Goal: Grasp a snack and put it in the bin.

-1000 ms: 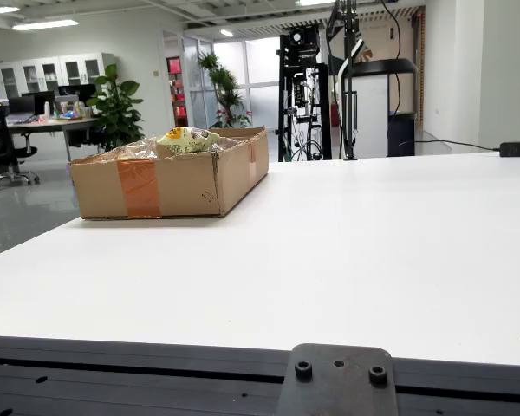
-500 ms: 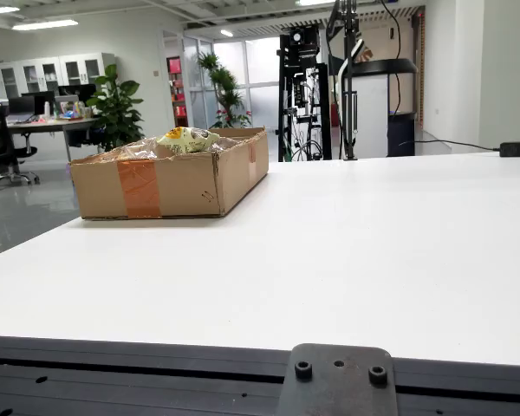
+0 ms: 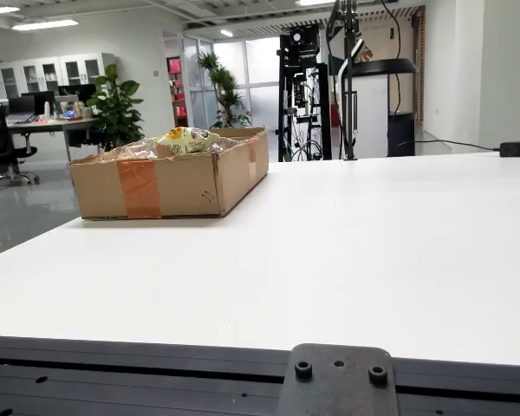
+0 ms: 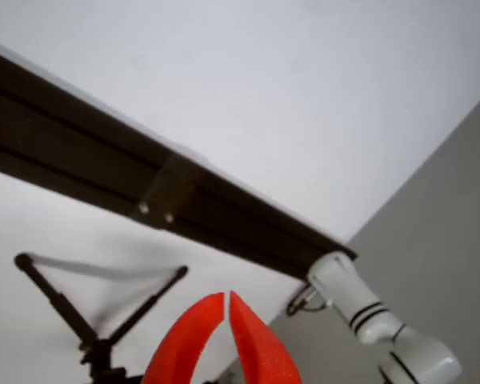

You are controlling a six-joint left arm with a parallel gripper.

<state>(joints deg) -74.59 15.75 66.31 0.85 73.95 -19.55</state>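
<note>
A cardboard box (image 3: 169, 178) with orange tape stands at the far left of the white table (image 3: 347, 251) in the view from the side. A yellow snack bag (image 3: 187, 139) and crinkled clear wrappers (image 3: 139, 150) show above its rim. No arm or gripper appears in this side view. In the view that rides on the gripper, my gripper (image 4: 227, 298) shows as two red fingers (image 4: 260, 348) whose tips meet, shut, with nothing between them. Below it lie the table's white surface and its dark edge rail (image 4: 104, 164). No snack is visible in this view.
A metal bracket (image 4: 164, 196) sits on the rail, and a white jointed robot arm stands at the table corner. A black tripod-like stand (image 4: 88, 328) is at lower left. In the side view a black mount (image 3: 338, 381) sits on the near edge, with stands (image 3: 347, 78) behind the table.
</note>
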